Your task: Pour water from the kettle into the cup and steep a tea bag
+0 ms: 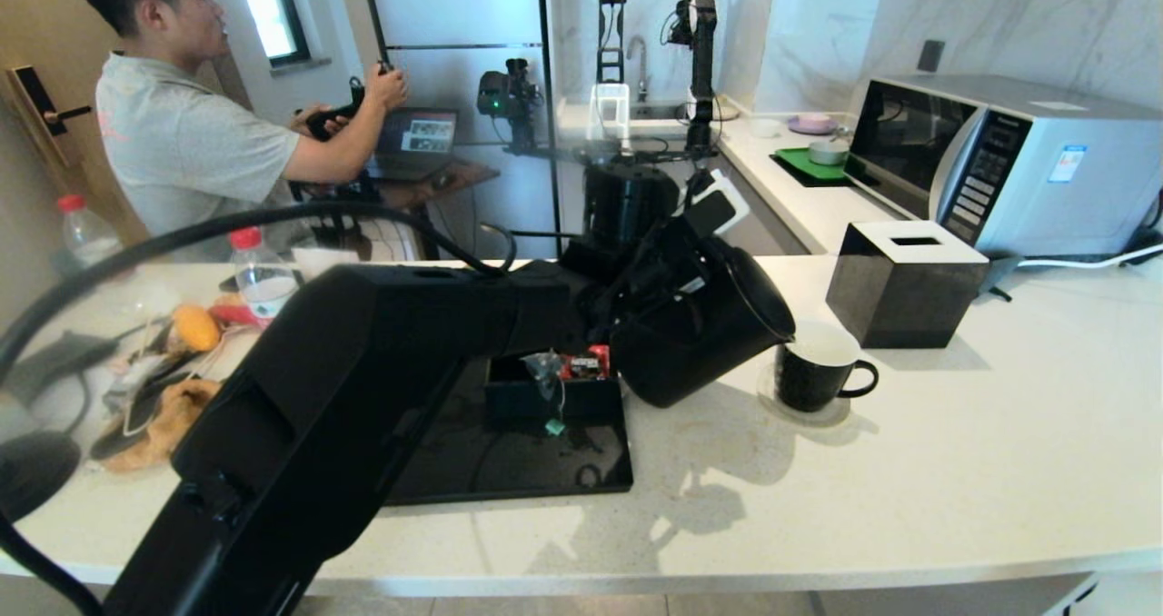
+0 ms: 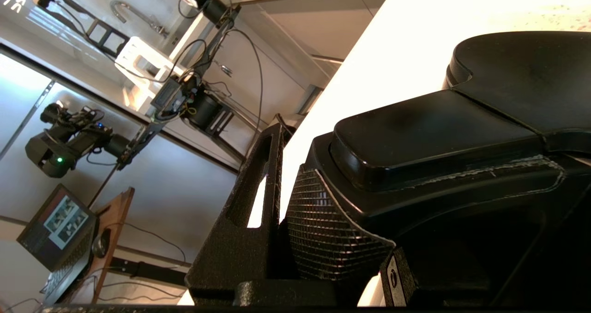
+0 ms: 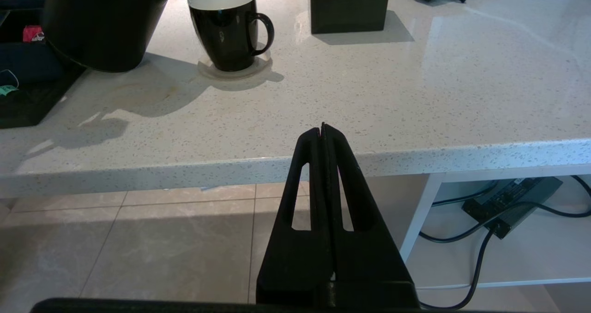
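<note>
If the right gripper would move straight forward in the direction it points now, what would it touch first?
Most likely the front edge of the counter. The right gripper, fingers shut, sits off the counter at about edge height. If it cleared the edge, bare countertop follows, with the cup further on and aside. Depth is unclear.

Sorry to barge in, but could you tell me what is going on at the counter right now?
The left gripper holds the kettle by its handle and has it tipped, spout over the cup, which stands on a coaster on the counter. No stream of water is visible. The tea bag hangs over the edge of a small box on the black tray, untouched. The right gripper is shut and empty, parked off the counter's front edge.
</note>
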You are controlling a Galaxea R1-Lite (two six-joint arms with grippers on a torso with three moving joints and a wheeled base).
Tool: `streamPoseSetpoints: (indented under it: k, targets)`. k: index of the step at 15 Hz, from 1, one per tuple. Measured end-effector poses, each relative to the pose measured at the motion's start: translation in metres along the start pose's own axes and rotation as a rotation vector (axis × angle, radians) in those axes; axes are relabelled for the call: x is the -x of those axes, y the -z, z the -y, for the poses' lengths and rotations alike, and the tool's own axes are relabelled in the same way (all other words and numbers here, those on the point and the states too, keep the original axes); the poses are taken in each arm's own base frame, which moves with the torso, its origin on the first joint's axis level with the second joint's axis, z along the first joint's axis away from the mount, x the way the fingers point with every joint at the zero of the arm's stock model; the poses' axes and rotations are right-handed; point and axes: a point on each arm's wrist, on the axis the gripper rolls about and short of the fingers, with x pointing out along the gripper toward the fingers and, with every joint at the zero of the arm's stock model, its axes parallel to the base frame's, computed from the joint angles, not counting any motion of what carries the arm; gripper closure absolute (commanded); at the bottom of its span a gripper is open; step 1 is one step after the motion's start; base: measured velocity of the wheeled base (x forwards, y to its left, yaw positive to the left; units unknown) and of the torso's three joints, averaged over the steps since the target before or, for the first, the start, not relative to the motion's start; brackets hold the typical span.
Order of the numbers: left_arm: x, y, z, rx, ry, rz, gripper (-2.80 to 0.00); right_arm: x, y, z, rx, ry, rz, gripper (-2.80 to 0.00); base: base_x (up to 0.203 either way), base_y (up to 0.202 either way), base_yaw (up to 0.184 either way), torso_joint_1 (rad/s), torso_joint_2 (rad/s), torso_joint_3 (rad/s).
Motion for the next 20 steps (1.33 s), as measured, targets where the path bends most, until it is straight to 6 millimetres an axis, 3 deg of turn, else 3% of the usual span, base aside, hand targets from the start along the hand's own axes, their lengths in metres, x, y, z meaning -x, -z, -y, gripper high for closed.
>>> streamPoseSetpoints:
  k: [20]
  targets:
    - [0.0019, -0.0076, 0.0071, -0.002, 0.014, 0.013, 0.00, 0.0000, 0.0000, 0.0000, 0.000, 0.000, 0.000, 0.00, 0.000, 0.000, 0.000, 0.000, 0.00, 0.000]
